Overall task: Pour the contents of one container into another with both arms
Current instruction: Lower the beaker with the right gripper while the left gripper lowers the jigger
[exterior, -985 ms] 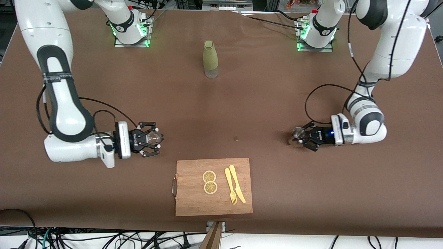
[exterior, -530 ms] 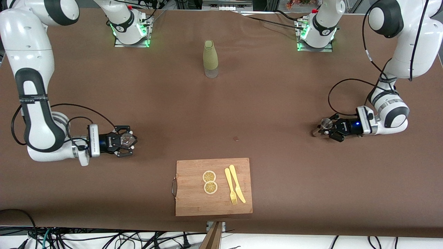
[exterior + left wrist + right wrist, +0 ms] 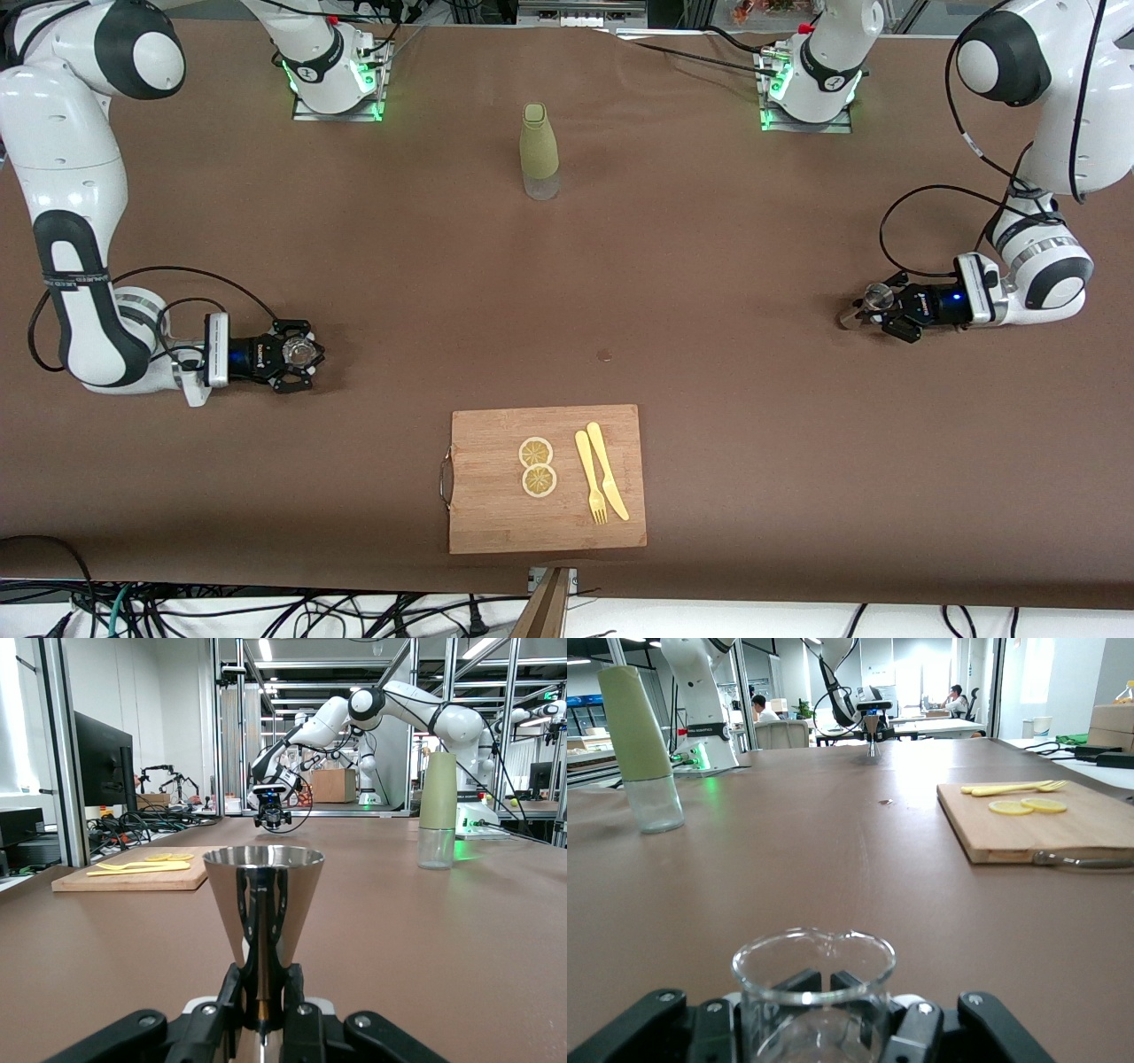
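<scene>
My right gripper (image 3: 299,354) is shut on a clear glass beaker (image 3: 301,352), held upright low over the brown table (image 3: 567,292) at the right arm's end. In the right wrist view the beaker (image 3: 813,979) stands between the fingers of the right gripper (image 3: 824,1005). My left gripper (image 3: 877,304) is shut on a small metal cone cup (image 3: 878,296), low over the table at the left arm's end. The left wrist view shows the cone cup (image 3: 263,899) upright, its narrow lower part clamped in the left gripper (image 3: 263,992).
A green-sleeved bottle (image 3: 539,151) stands mid-table near the arm bases. A wooden cutting board (image 3: 496,496) lies near the front edge with two lemon slices (image 3: 537,466) and a yellow fork and knife (image 3: 601,482). A small dark spot (image 3: 604,356) marks the cloth.
Both arms have drawn apart, each toward its own end of the table, carrying the beaker and the cone cup with them. Both grips are unchanged.
</scene>
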Motion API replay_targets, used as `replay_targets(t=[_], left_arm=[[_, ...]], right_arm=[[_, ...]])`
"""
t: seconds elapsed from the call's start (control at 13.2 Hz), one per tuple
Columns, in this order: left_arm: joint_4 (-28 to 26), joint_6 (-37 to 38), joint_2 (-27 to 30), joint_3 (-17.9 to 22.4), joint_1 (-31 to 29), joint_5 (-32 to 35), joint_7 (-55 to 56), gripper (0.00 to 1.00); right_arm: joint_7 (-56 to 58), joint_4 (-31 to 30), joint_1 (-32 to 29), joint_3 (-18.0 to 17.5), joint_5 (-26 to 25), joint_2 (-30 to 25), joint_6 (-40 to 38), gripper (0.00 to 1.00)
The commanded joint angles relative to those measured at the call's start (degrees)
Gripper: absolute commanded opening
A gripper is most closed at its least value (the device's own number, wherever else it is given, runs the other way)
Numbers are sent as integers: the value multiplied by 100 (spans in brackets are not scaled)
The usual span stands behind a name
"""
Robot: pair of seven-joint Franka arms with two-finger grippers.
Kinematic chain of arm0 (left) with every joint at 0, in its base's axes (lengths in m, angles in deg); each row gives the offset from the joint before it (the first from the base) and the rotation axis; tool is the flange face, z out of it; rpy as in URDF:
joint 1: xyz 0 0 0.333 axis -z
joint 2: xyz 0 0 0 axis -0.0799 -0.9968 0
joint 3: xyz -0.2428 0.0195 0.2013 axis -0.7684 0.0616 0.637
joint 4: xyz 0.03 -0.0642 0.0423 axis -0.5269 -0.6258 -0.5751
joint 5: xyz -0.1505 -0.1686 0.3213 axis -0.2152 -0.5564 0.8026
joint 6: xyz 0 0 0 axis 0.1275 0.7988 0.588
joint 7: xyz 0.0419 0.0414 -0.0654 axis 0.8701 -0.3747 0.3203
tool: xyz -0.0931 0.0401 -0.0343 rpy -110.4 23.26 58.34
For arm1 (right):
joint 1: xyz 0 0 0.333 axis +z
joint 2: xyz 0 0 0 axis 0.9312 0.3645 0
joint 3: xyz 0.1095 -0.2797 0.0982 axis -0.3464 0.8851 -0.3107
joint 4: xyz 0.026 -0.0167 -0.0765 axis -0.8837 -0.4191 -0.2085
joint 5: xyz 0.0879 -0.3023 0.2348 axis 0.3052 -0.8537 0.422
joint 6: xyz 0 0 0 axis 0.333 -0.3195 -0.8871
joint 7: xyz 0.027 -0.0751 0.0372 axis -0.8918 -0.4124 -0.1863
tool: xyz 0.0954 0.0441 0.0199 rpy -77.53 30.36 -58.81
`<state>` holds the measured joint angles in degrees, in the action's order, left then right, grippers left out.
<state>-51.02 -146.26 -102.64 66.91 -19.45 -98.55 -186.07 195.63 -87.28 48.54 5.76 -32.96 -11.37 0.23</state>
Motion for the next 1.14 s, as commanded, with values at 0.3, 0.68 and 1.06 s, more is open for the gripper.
replay_targets(t=[0.3, 0.68, 1.06], left_arm=[[77, 158, -404, 50, -25, 168, -1398, 0], [482, 167, -686, 41, -60, 247, -1398, 100], [833, -113, -590, 208, -43, 491, -926, 100]], right_arm=[[256, 18, -57, 32, -166, 144, -69, 100], [221, 44, -92, 374, -377, 38, -183, 100], [-357, 70, -84, 928, -780, -453, -481, 100]])
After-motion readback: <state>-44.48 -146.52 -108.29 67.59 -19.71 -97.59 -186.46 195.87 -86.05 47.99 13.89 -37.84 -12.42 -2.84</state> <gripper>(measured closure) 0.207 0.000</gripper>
